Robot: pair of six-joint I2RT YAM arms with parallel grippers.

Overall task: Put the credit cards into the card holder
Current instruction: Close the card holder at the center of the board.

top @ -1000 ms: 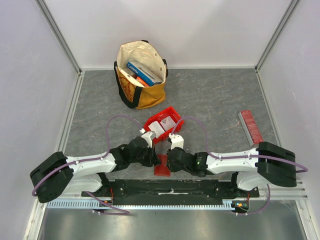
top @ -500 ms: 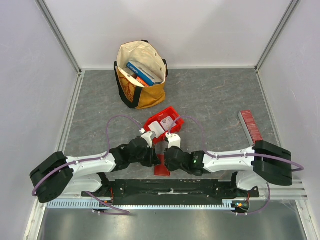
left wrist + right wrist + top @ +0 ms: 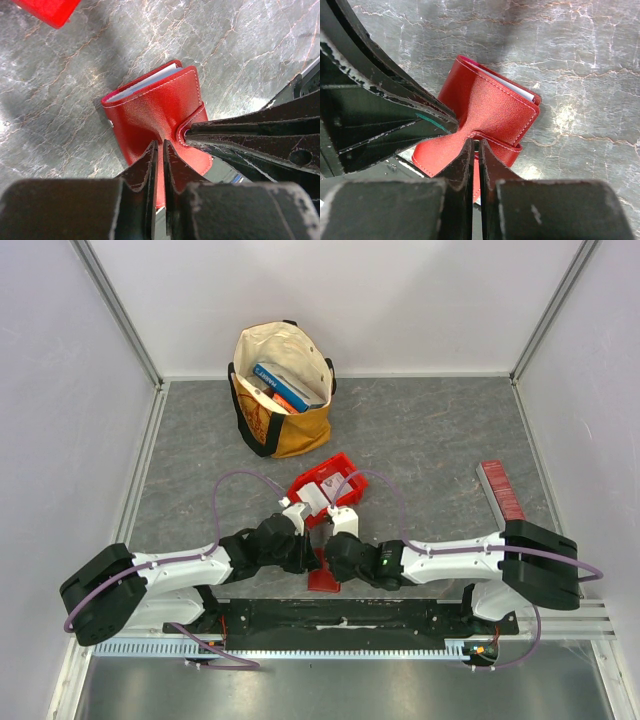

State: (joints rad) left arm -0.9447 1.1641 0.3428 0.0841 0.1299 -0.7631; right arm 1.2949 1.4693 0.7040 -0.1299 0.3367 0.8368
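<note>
The dark red card holder [image 3: 322, 577] lies folded on the grey table near the front edge, between both grippers. My left gripper [image 3: 311, 561] is shut, pinching its cover [image 3: 155, 107] from the left. My right gripper [image 3: 327, 561] is shut on its snap tab [image 3: 497, 145] from the right. In the left wrist view the right fingers [image 3: 250, 132] clamp the tab. Pale inner edges [image 3: 527, 94] show at the holder's far side. White credit cards [image 3: 316, 497] lie in the brighter red bin [image 3: 346, 462] just behind the grippers.
A tan tote bag [image 3: 283, 425] with blue books stands at the back left of centre. A long ridged red strip [image 3: 501, 492] lies at the right. The black base rail [image 3: 340, 615] runs along the front edge, close under the holder.
My right gripper and forearm have shifted left, closer to my left gripper over the card holder. The left arm and the holder have hardly moved.
</note>
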